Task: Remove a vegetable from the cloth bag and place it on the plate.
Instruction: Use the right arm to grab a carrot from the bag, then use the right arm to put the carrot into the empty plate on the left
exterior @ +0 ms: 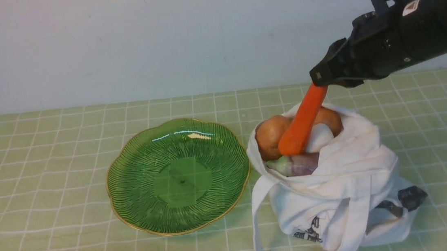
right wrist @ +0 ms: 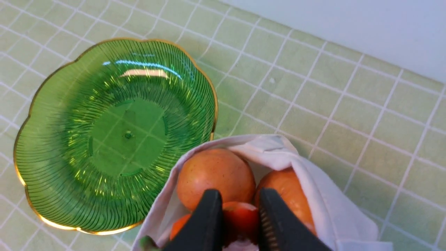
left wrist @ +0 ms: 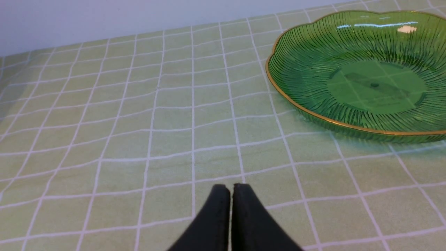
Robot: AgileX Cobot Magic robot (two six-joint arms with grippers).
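Note:
My right gripper (exterior: 319, 80) is shut on the thin end of the orange carrot (exterior: 303, 120), which hangs slanting down over the mouth of the white cloth bag (exterior: 336, 188). Its leaves do not show. In the right wrist view the carrot (right wrist: 240, 219) sits between the two black fingers (right wrist: 209, 219). The green ribbed plate (exterior: 178, 175) with a gold rim lies empty to the left of the bag, touching it. My left gripper (left wrist: 230, 190) is shut and empty, low over the cloth, left of the plate (left wrist: 362, 69).
Two brown potatoes (exterior: 270, 135) and a pale purple eggplant (exterior: 297, 163) lie in the bag's mouth. A long white strap (exterior: 257, 220) hangs down at the bag's front. A pale green checked cloth (exterior: 48, 179) covers the table; a white wall stands behind.

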